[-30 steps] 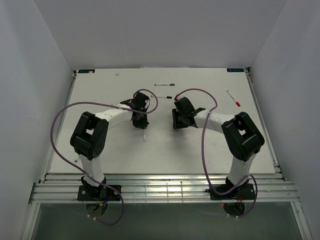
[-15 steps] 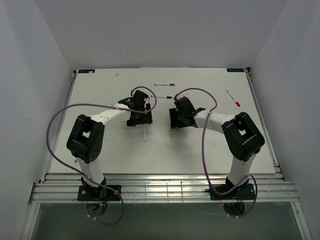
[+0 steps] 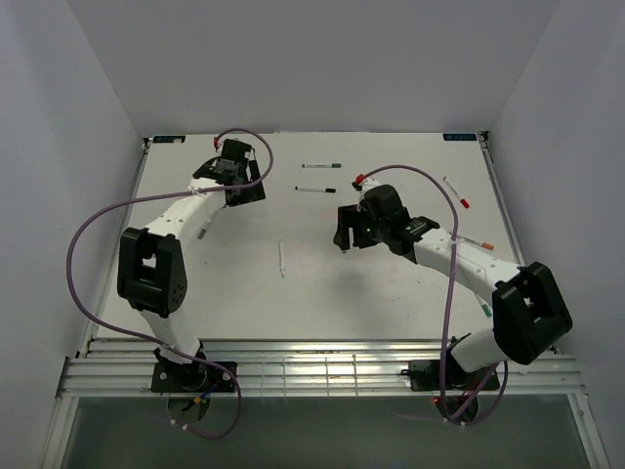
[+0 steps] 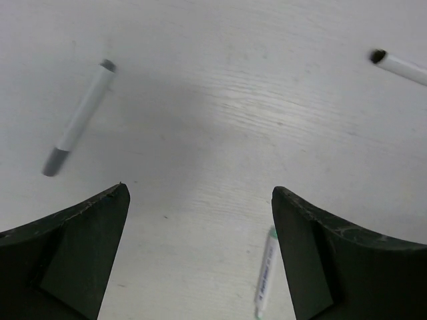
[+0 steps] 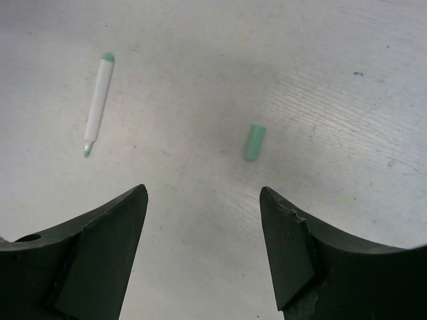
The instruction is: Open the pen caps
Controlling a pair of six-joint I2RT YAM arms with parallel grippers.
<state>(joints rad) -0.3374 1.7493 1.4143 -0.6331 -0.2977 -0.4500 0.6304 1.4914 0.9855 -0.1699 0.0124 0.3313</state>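
Note:
In the right wrist view a loose green pen cap (image 5: 254, 142) lies on the white table (image 5: 333, 80), just beyond my open right gripper (image 5: 203, 192). The uncapped green-tipped pen (image 5: 98, 105) rests to its left, apart from it. From above, that white pen (image 3: 281, 259) lies mid-table, left of the right gripper (image 3: 350, 237). My left gripper (image 3: 246, 191) stands open at the back left with nothing between its fingers. In its wrist view the left gripper (image 4: 200, 189) hovers over bare table, with a green-ended pen (image 4: 265, 273) by the right finger.
Two dark-capped pens (image 3: 322, 165) (image 3: 315, 189) lie at the back centre, and a red-capped pen (image 3: 456, 191) at the back right. Another pen (image 3: 476, 243) lies beside the right forearm. The left wrist view shows a grey-ended pen (image 4: 79, 117) and a black-tipped one (image 4: 400, 65).
Both grippers have opened wide. The left arm has swung away from the centre to the back left. The right arm has stretched out, its elbow moving right.

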